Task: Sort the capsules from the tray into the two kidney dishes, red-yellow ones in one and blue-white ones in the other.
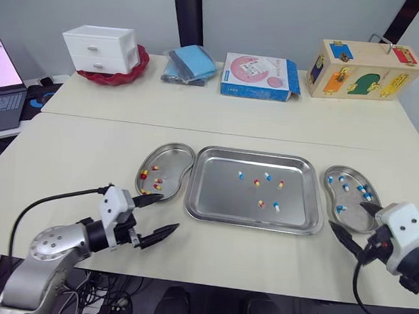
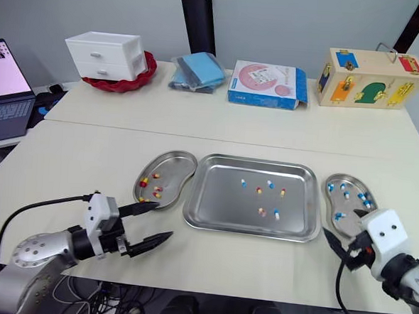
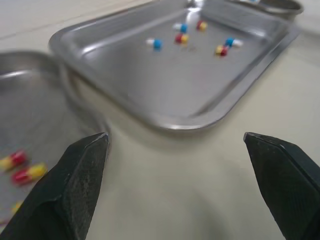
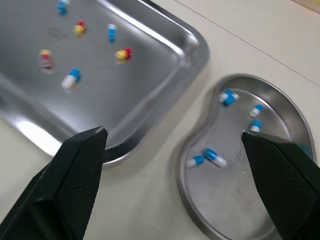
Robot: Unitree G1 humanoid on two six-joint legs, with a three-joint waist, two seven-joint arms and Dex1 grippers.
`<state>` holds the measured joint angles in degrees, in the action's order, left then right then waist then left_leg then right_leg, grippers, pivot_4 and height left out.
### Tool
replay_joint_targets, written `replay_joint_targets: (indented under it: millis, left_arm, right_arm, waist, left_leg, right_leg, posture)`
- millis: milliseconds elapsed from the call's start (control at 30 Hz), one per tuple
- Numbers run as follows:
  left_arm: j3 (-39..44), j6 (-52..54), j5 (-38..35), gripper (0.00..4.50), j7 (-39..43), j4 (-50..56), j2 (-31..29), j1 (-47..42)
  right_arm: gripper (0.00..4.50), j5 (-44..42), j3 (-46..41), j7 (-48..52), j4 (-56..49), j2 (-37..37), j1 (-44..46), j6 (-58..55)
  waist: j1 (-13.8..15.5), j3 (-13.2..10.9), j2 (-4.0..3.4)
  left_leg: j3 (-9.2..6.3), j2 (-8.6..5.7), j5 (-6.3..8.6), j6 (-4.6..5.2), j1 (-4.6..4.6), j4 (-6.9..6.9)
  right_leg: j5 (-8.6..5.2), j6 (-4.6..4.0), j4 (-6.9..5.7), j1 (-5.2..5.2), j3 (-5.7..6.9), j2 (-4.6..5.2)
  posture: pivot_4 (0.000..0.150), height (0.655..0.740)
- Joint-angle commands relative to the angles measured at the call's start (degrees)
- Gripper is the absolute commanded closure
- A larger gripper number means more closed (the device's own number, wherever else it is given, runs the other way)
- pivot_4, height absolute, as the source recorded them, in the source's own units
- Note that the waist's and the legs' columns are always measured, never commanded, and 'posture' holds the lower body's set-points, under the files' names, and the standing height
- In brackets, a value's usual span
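Observation:
A steel tray (image 1: 221, 195) sits mid-table holding three red-yellow capsules (image 1: 261, 203) and three blue-white capsules (image 1: 267, 176). The left kidney dish (image 1: 172, 157) holds several red-yellow capsules (image 1: 156, 186). The right kidney dish (image 1: 350, 214) holds several blue-white capsules (image 1: 363, 188). My left gripper (image 1: 166, 213) hovers open and empty just in front of the left dish, near the tray's front left corner (image 3: 175, 125). My right gripper (image 1: 348, 216) stands open and empty at the front edge of the right dish (image 4: 235, 180).
Along the back of the table stand a white drawer unit (image 1: 101, 48) on a red bowl, a blue cloth bundle (image 1: 191, 63), a blue-pink box (image 1: 260, 76) and a wooden latch box (image 1: 364, 70). A laptop (image 1: 2, 82) sits off the far left.

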<state>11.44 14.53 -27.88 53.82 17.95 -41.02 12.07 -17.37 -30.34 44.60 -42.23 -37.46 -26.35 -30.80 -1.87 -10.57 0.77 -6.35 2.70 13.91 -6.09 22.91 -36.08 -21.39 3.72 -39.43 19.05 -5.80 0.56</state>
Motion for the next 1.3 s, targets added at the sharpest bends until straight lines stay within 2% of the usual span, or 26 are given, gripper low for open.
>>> replay_joint_targets:
  millis: [33,133,300,667,967,1167,1300]
  left_arm:
    - [8.3,0.7,0.9,0.00,1.4,-2.6,-4.5,5.5]
    - [10.8,0.8,1.8,0.00,2.7,-3.9,-6.8,9.2]
    - [15.1,0.7,0.6,0.00,4.7,-3.5,-6.9,12.9]
    - [17.2,1.3,-1.9,0.00,9.7,-0.5,-7.0,15.6]
    - [7.6,-2.1,-5.1,0.00,10.1,4.4,2.0,8.9]
    - [-0.6,-7.9,-3.2,0.00,9.9,2.6,9.5,3.1]
    - [-2.9,-11.1,-1.7,0.00,8.6,0.9,12.5,-0.1]
  right_arm:
    - [0.01,-1.1,-6.4,13.3,3.9,-3.0,-10.0,11.7]
    - [0.01,-1.5,-8.1,17.3,7.8,-3.8,-13.9,16.4]
    - [0.01,-3.5,-10.6,19.8,14.9,-2.7,-14.6,20.8]
    - [0.01,-5.3,-10.1,19.7,17.9,-2.9,-13.7,22.0]
    - [0.01,-4.7,-9.8,21.3,18.1,-2.1,-16.7,24.4]
    - [0.01,-5.0,-8.6,20.3,15.9,-0.3,-18.9,25.8]
    - [0.01,-5.1,-8.4,19.9,13.4,0.9,-20.5,26.1]
  waist:
    - [0.0,0.0,0.03]
    - [0.0,0.0,0.04]
    - [0.0,-0.1,0.17]
    - [0.0,-0.1,0.15]
    - [0.2,-0.1,0.12]
    - [0.2,-0.1,0.11]
    - [0.2,0.0,0.06]
  left_leg:
    - [0.01,0.02,0.00,0.01,-0.01,0.08]
    - [0.02,0.03,0.01,0.00,-0.04,0.10]
    - [0.05,0.03,0.01,0.00,-0.25,0.08]
    - [0.04,0.03,0.01,-0.01,-0.23,0.11]
    - [0.03,0.00,0.01,-0.01,-0.26,0.09]
    - [0.01,0.00,0.01,-0.01,-0.46,0.09]
    - [0.01,0.00,0.01,-0.01,-0.59,0.07]
  right_leg:
    - [-0.02,-0.02,0.10,0.00,0.02,-0.01]
    - [-0.02,-0.03,0.31,-0.15,0.04,0.02]
    - [-0.02,-0.02,0.39,-0.40,0.02,0.04]
    - [-0.01,-0.02,0.40,-0.40,0.03,0.04]
    - [-0.01,-0.01,0.41,-0.48,0.06,0.06]
    - [-0.01,-0.01,0.41,-0.68,0.06,0.05]
    - [-0.01,-0.01,0.41,-0.81,0.04,0.05]
  posture:
    - [0.150,0.7312]
    - [0.150,0.7312]
    - [0.150,0.7312]
    - [0.150,0.7312]
    - [0.150,0.7312]
    - [0.150,0.7312]
    - [0.150,0.7312]
